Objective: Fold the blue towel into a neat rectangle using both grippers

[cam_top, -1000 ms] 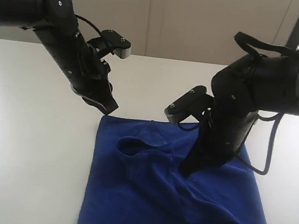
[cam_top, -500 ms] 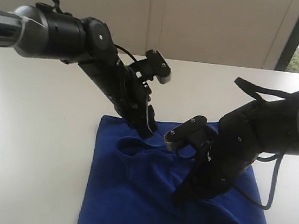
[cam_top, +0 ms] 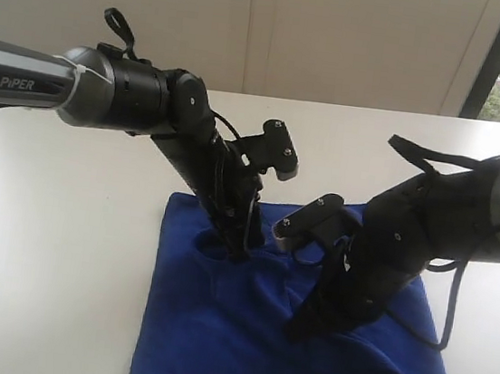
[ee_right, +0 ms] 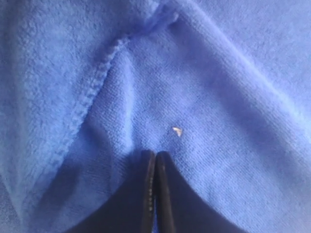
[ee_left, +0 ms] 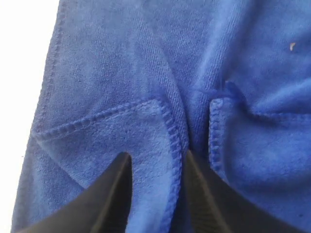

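The blue towel (cam_top: 212,347) lies rumpled on the white table, with a raised fold near its far edge. My left gripper (cam_top: 239,244) points down onto that fold. In the left wrist view it (ee_left: 158,158) is open, its two black fingers standing either side of a stitched, folded-over towel corner (ee_left: 160,109). My right gripper (cam_top: 298,328) presses down on the towel's middle. In the right wrist view it (ee_right: 155,155) is shut, tips resting on the cloth (ee_right: 233,73) beside a stitched edge (ee_right: 97,82), with no cloth seen between the jaws.
The white table (cam_top: 45,217) extends to the left of and behind the towel. A pale wall runs along the back, and a dark window frame (cam_top: 493,53) stands at the far right. The towel's near edge reaches the bottom of the exterior view.
My left arm swung right and down from the towel's far left corner onto the fold, and its jaws opened. My right arm sank lower and moved nearer on the towel, staying shut.
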### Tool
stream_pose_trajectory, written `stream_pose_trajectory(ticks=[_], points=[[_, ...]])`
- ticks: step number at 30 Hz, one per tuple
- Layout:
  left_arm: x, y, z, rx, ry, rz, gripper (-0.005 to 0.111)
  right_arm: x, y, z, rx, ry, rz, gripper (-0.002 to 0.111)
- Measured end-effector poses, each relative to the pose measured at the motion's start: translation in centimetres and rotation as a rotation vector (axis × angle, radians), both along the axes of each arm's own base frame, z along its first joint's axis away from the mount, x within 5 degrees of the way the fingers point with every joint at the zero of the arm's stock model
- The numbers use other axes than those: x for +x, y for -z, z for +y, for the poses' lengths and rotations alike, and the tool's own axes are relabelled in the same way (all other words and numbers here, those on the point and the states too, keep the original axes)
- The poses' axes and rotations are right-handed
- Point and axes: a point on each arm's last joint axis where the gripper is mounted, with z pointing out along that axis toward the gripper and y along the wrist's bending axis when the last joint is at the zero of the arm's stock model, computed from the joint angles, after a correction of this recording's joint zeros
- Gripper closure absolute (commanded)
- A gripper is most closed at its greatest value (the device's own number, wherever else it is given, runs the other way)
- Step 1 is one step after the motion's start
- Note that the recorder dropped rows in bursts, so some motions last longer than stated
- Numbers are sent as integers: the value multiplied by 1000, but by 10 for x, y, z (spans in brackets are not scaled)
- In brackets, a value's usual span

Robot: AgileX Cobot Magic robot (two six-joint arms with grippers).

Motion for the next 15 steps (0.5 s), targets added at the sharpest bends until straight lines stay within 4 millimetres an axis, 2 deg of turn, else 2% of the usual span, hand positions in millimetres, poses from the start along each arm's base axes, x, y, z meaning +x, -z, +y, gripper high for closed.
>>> stream_pose_trajectory(ticks=[7, 15], points=[[1, 3, 2, 44, 35, -25, 64, 0, 6, 0, -7, 0, 16, 108], [1, 17, 5, 116, 78, -10, 66, 0, 6, 0, -7, 0, 15, 108]])
